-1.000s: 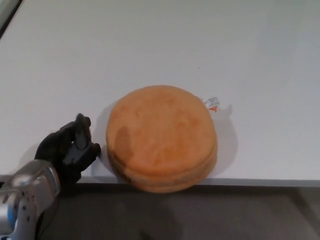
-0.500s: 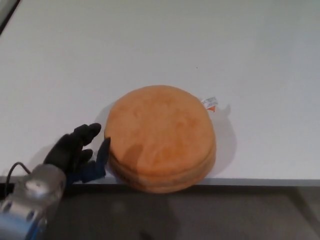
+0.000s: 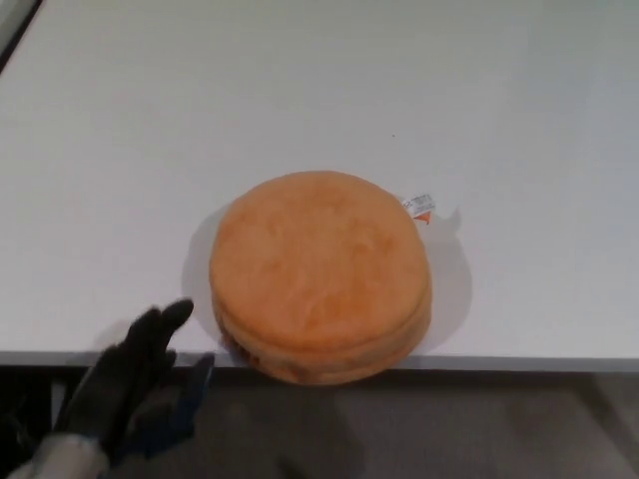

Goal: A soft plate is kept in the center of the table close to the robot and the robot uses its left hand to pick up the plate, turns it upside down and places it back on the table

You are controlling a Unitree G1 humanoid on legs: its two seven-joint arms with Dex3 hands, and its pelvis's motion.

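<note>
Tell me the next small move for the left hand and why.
Probably draw back and down, away from the plush plate. The left hand is open, holds nothing, and sits off the white table's front edge, apart from the plate.

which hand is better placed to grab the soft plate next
Left. The left hand is open at the table's near edge, just off the left side of the orange soft plate, with its fingers pointing toward it. The right hand is not in view at all.
</note>
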